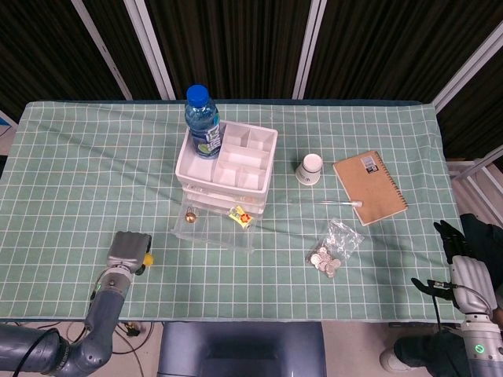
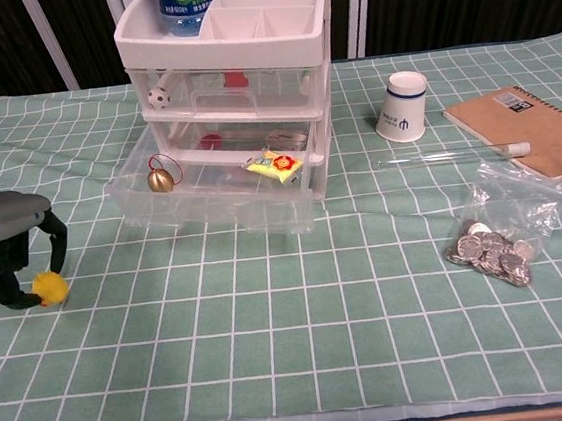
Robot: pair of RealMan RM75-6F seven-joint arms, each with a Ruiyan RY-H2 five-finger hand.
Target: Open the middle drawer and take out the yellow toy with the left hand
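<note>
A: At the lower left of the chest view, the left hand (image 2: 9, 254) reaches down to the table (image 2: 296, 350), and the yellow toy (image 2: 50, 286) sits on the cloth between its dark fingers (image 2: 58, 239). I think the hand is pinching the toy, but the view is poor there and I cannot tell if the grasp is already loose.

B: Why so far from the drawers?

A: To my judgement the toy is being set down on free cloth, well apart from the drawer unit (image 2: 233, 85), so the taking-out is almost done. The bottom drawer (image 2: 209, 193) stands pulled out toward the camera, which gave the hand room to reach in from above. A small bell (image 2: 160, 179) and a yellow packet (image 2: 276, 166) lie inside it.

B: And the other hand?

A: The right hand (image 1: 464, 271) hangs at the lower right edge of the head view, off the table, holding nothing. Whether its fingers are curled or loose I cannot tell.
</note>
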